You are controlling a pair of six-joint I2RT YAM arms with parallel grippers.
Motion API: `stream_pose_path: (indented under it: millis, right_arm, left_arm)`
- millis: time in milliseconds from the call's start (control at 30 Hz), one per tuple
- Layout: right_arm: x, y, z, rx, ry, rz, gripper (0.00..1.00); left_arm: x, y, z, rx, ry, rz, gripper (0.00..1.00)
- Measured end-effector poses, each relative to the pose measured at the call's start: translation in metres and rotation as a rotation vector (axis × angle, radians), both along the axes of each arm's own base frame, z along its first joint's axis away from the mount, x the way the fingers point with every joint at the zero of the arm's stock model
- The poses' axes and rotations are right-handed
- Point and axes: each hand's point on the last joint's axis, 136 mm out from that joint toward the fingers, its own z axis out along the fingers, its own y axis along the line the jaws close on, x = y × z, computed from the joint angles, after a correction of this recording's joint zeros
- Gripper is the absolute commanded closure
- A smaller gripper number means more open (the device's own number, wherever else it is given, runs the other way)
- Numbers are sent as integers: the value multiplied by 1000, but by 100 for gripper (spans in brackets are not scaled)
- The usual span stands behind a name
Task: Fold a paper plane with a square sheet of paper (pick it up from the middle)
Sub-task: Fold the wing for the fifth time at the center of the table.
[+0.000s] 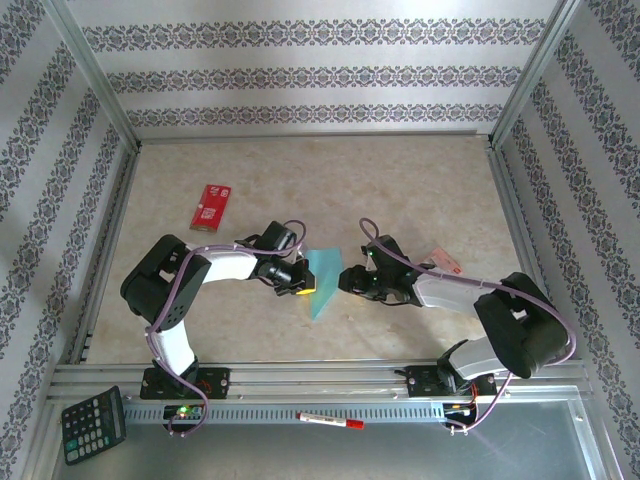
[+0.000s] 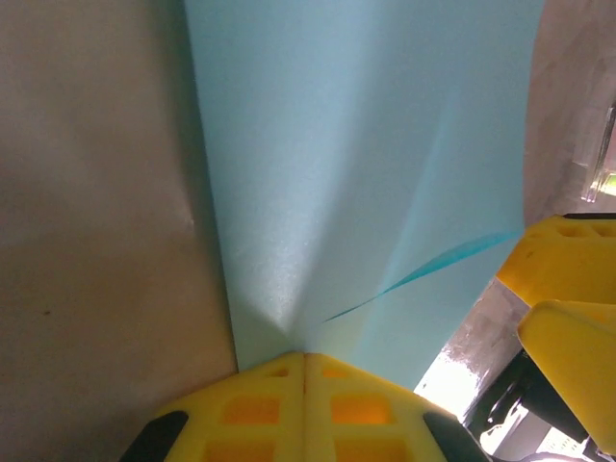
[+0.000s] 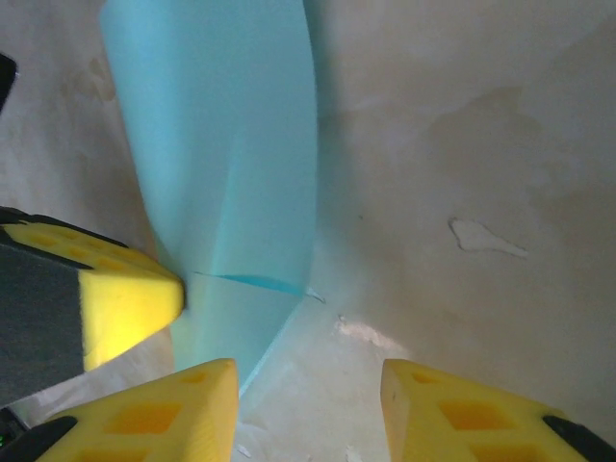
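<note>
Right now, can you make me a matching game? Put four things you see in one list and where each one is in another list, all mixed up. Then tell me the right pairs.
Things:
1. teal paper
2. red packet
3. calculator
4. pen

Places:
A. far left part of the table
B. near-left corner, on the metal ledge
C. middle of the table
D. middle of the metal ledge

Pairs: 1-C, 2-A, 3-B, 4-D
</note>
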Motion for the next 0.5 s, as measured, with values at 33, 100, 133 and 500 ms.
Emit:
stream_pose_path:
  millis: [33,100,133,500]
  right_arm:
    - [2,2,1,7,-5,2,57]
    - [5,6,4,23,-9,7,57]
    - [6,9,4,31,-11,11,57]
    - [16,15,-6,57,15,-1,64]
  left_arm:
    - [0,0,0,-5,1,0,96]
    - [0,0,0,-12,4,-2,96]
    - [0,0,0,-15,4,-3,96]
    - [-1,-1,0,-22,0,-14,96]
